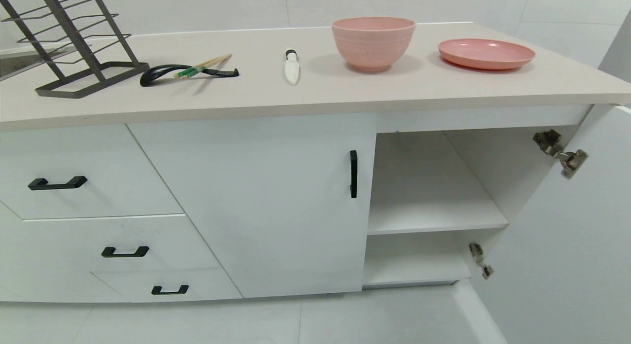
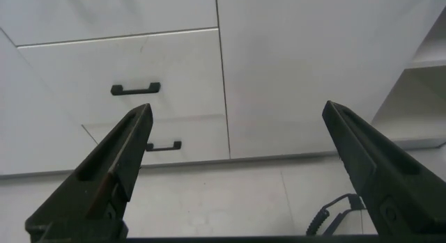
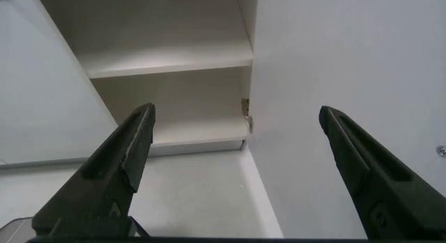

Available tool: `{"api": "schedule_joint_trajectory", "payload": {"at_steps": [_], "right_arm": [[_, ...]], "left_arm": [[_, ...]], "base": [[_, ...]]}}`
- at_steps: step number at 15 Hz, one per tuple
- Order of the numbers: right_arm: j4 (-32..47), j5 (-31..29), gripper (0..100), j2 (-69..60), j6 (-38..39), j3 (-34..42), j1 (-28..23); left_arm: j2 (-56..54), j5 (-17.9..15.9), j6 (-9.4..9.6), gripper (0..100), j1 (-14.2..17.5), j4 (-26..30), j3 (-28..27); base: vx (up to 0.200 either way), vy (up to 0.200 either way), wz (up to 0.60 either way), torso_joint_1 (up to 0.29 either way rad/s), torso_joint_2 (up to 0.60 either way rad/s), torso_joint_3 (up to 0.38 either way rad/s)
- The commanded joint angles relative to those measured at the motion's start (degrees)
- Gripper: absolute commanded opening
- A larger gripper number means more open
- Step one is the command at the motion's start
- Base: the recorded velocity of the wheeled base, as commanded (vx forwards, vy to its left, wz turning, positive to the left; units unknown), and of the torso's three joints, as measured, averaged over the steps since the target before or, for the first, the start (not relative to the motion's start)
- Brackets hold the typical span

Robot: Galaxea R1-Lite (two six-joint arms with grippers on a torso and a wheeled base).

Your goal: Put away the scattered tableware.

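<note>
Tableware is lying scattered on the pale bench (image 1: 443,87), and both tools are hovering low in front of the white cabinet (image 1: 256,201).

The round pink bowl (image 1: 373,41) is standing upright, with the flat pink plate (image 1: 486,53) sitting apart to its right. The white sheathed knife (image 1: 292,68) is lying front to back, its dark end pointing away. The black ladle (image 1: 187,73) is stretching left to right with its scoop leftward. The green-banded wooden chopsticks (image 1: 202,66) are crossing it diagonally. The left tool (image 2: 237,111) is gaping wide before the drawers (image 2: 132,62). The right tool (image 3: 237,111) is spread wide, facing the open shelves (image 3: 174,62).
</note>
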Motion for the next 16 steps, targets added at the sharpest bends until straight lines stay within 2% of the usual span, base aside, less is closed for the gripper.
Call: {"api": "schedule_joint_trajectory", "payload": {"at_steps": [1, 7, 15, 16], "right_arm": [[-0.02, -0.08, 100, 0.00, -0.01, 0.00, 0.03], [-0.02, -0.08, 100, 0.00, -0.01, 0.00, 0.03], [0.16, 0.44, 100, 0.00, -0.27, 0.00, 0.03], [0.16, 0.44, 100, 0.00, -0.27, 0.00, 0.03]], "left_arm": [[0.16, 0.00, -0.02, 100, 0.02, 0.00, 0.00], [0.16, 0.00, -0.02, 100, 0.02, 0.00, 0.00], [0.16, -0.09, 0.33, 100, 0.02, 0.09, 0.00], [0.16, -0.09, 0.33, 100, 0.02, 0.09, 0.00]], "base": [[0.000, 0.000, 0.00, 0.000, 0.00, 0.000], [0.000, 0.000, 0.00, 0.000, 0.00, 0.000], [0.200, 0.000, 0.00, 0.001, 0.00, 0.003], [0.000, 0.000, 0.00, 0.000, 0.00, 0.000]]}}
